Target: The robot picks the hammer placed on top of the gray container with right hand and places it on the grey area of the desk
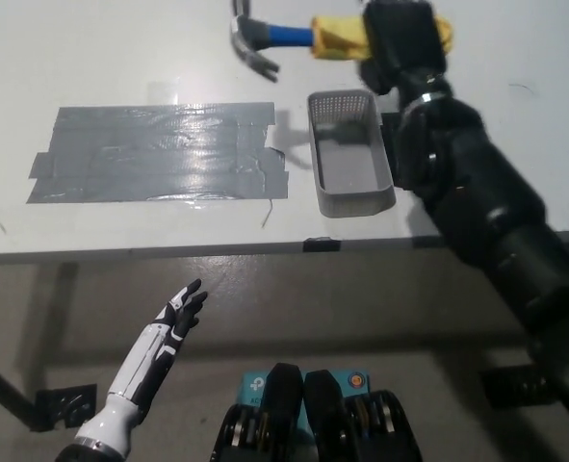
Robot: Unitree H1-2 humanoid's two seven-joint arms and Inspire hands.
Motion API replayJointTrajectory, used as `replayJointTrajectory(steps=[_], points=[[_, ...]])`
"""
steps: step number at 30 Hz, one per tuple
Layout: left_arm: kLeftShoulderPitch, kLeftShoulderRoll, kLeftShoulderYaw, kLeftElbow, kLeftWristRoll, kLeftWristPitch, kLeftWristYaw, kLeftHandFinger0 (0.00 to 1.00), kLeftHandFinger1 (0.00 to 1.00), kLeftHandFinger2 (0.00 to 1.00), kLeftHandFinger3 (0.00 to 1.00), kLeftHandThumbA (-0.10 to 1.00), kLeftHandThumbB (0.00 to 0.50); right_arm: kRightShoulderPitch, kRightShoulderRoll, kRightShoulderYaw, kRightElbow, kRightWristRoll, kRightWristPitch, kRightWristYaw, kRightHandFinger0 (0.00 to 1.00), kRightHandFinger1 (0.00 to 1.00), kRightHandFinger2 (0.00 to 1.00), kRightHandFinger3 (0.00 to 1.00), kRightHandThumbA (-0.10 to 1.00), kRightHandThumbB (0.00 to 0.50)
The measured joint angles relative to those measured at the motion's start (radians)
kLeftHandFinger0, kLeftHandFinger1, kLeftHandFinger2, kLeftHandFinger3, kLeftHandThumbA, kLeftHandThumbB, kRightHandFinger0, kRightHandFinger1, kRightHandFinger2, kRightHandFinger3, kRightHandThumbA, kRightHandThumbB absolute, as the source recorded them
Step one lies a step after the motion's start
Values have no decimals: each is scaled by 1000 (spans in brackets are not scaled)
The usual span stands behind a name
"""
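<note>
My black right hand (404, 38) is shut on the yellow grip of the hammer (294, 37), which hangs in the air near the top of the head view. Its blue neck and steel claw head point to picture left, beyond the far left corner of the gray container (351, 152). The container stands empty on the white desk. The grey taped area (159, 152) lies to the container's left. My white left hand (176, 320) rests open below the desk's front edge at the lower left.
The white desk (120, 58) spans the top half; its front edge (168, 252) runs across the middle. A small dark tab (321, 244) sits on that edge below the container. My right forearm crosses the desk's right side.
</note>
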Motion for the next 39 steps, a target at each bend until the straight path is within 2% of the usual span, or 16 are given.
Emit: replayJointTrajectory(steps=[3, 6, 10, 14, 16, 19, 21, 24, 26, 31, 34, 35, 36, 37, 38, 39], points=[[0, 0, -1, 0, 1, 0, -1, 994, 1000, 1000, 1000, 1000, 91, -23, 55, 15, 69, 0, 0, -1, 0, 407, 837, 649, -100, 198], [0, 0, -1, -1, 1, 2, -1, 1000, 1000, 1000, 1000, 1000, 87, -47, 111, 30, 140, 0, -1, -5, 0, 399, 828, 878, -100, 186], [0, 0, -1, -2, 1, 6, -2, 991, 1000, 1000, 1000, 1000, 94, -74, 180, 40, 214, 2, -4, -14, 0, 339, 782, 849, -100, 193], [0, 0, -3, -2, 1, 9, -2, 992, 1000, 1000, 1000, 1000, 100, -110, 251, 41, 299, 5, -5, -18, 0, 156, 485, 420, -100, 253], [-1, 0, -6, -2, 1, 9, -3, 979, 1000, 1000, 1000, 1000, 104, -122, 275, 41, 329, 8, -5, -18, 0, 103, 439, 310, -100, 259], [-4, 0, -9, -2, 1, 9, -4, 952, 1000, 1000, 1000, 1000, 104, -136, 308, 38, 362, 16, -4, -17, 0, 34, 376, 407, -100, 291], [-7, 0, -14, -2, 3, 9, -7, 927, 1000, 1000, 1000, 1000, 96, -142, 324, 36, 380, 23, -4, -16, 0, 27, 318, 331, -100, 285], [-17, 3, -25, -2, 11, 9, -14, 920, 1000, 1000, 1000, 1000, 101, -142, 340, 35, 398, 28, -4, -11, 0, 11, 335, 323, -100, 276], [-24, 6, -32, -3, 15, 10, -20, 921, 1000, 1000, 1000, 1000, 98, -140, 343, 34, 410, 32, -4, -5, 8, 59, 368, 420, -100, 308], [-30, 9, -45, -12, 23, 13, -24, 946, 1000, 1000, 1000, 1000, 78, -120, 338, 18, 422, 52, -4, 2, 0, 43, 353, 499, -100, 261], [-32, 10, -48, -18, 30, 18, -25, 945, 1000, 1000, 1000, 1000, 78, -105, 328, 13, 430, 62, -2, 4, 10, 79, 358, 684, -100, 177], [-32, 10, -49, -18, 32, 20, -25, 933, 1000, 1000, 1000, 1000, 75, -100, 326, 10, 432, 64, -1, 4, 38, 118, 386, 703, 104, 138], [-33, 10, -49, -19, 33, 22, -25, 932, 999, 1000, 1000, 1000, 76, -94, 323, 4, 434, 70, 0, 7, 17, 106, 360, 704, 112, 130], [-34, 10, -50, -19, 34, 24, -26, 930, 999, 1000, 1000, 1000, 75, -90, 320, 0, 435, 74, 2, 11, 409, 611, 898, 1000, 390, 163], [-35, 10, -50, -20, 35, 28, -28, 929, 999, 1000, 1000, 1000, 75, -87, 315, -4, 438, 80, 5, 19, 558, 833, 1000, 1000, 478, 170], [-35, 10, -50, -21, 36, 29, -30, 927, 998, 1000, 1000, 1000, 74, -87, 313, -6, 442, 84, 9, 31, 911, 1000, 1000, 1000, 501, 196]])
